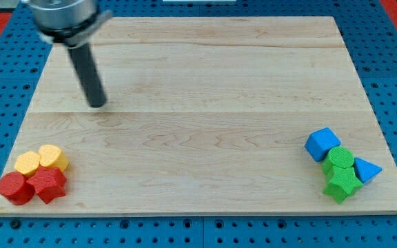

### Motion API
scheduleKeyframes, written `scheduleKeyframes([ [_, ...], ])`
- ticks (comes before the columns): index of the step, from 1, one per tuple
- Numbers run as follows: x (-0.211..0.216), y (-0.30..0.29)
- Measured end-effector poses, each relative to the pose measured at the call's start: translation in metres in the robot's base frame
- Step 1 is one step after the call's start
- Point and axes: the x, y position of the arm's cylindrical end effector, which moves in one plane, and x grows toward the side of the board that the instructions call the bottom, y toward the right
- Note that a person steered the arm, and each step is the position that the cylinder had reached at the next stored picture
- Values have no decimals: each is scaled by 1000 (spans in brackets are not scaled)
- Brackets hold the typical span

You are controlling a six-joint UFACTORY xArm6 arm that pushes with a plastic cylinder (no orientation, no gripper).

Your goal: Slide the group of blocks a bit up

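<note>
- Group of blocks: two candidates, the red-yellow cluster [38, 176] at the bench [205, 76] bottom-left corner and the blue-green cluster [340, 165] at the bottom-right.
- Probably light, hard and loose; push from the bottom edge.
- Tool: a bare rod without jaws; my tip [98, 105] is near the top-left, well apart.

Straight dark rod [92, 76] — under a blurred, grey, round mount [64, 19].

You have one view only. It looks down at a slant on the whole wooden board [205, 83], from beyond its bottom edge.
</note>
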Motion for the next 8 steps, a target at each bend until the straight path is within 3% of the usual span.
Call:
scheduleKeyframes([
  [2, 17, -101],
  [8, 37, -99],
])
